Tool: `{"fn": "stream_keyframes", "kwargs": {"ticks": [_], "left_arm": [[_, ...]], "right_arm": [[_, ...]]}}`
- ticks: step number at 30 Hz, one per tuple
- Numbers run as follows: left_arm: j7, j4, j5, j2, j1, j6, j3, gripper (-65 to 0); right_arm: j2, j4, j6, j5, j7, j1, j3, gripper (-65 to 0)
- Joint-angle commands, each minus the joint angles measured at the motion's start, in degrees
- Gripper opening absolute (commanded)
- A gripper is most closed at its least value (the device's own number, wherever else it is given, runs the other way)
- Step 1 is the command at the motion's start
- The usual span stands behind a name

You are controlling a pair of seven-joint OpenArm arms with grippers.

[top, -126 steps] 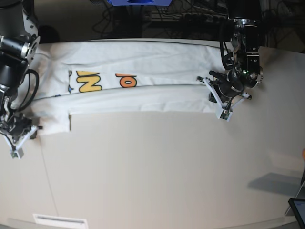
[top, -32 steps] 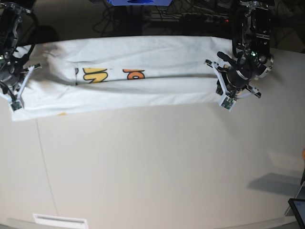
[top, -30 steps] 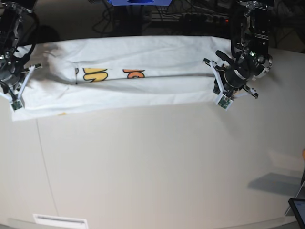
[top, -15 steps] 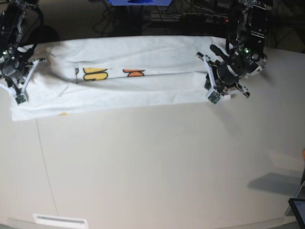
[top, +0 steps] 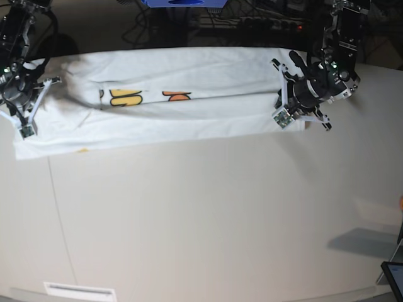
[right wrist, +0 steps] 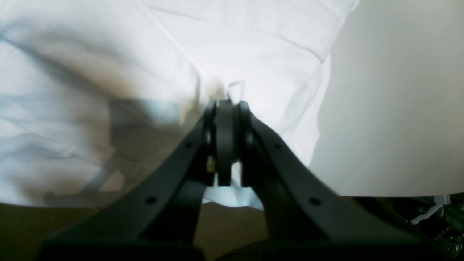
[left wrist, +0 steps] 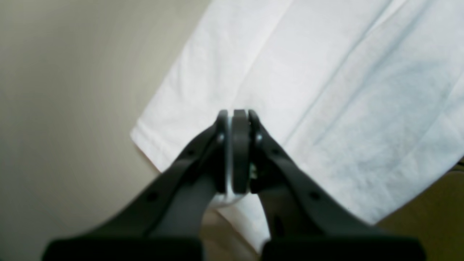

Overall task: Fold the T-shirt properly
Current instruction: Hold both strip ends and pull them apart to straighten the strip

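Both sets of jaws, left gripper [top: 291, 107] and right gripper [top: 25, 113], stayed clamped on the long white printed T-shirt [top: 189, 119], each pinching one end on the beige surface [top: 208, 220]; we judged we should move them together, keeping the cloth taut.

You have open worktop [top: 208, 214] across the whole near half. The T-shirt [top: 189, 94] spans the far strip, with the left pincer [top: 281, 118] and right pincer [top: 25, 129] blocking its two ends.
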Motion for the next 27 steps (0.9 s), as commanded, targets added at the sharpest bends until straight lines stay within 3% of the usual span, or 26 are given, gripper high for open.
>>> {"fn": "stream_keyframes", "kwargs": {"ticks": [1,5,10,24,27], "left_arm": [[-0.76,1.16,0.1,-1.21,-0.31,-0.67,-0.22,-65.0],[-0.76,1.16,-0.16,-1.92,0.39,-3.92,-0.39,-65.0],[-0.76,1.51,-0.25,-3.5,1.8,-3.97,-0.31,-65.0],[-0.85,1.51,0.01,-3.59,3.2,-3.97,-0.57,-65.0],[-0.85,1.51,0.01,-3.59,3.2,-3.97,-0.57,-65.0]], "right_arm": [[0.82,0.7,-0.25,-0.18,0.59,0.56,0.06,-64.4],[0.82,0.7,-0.25,-0.18,0.59,0.65,-0.03,-64.4],[-0.15,0.61,-0.25,-0.35,0.59,0.74,-0.03,-64.3],[-1.56,-0.53,-0.34,-0.35,0.24,0.39,0.33,-63.7],[-1.56,-0.36,-0.34,-0.35,0.06,0.39,0.59,-56.7]]}}
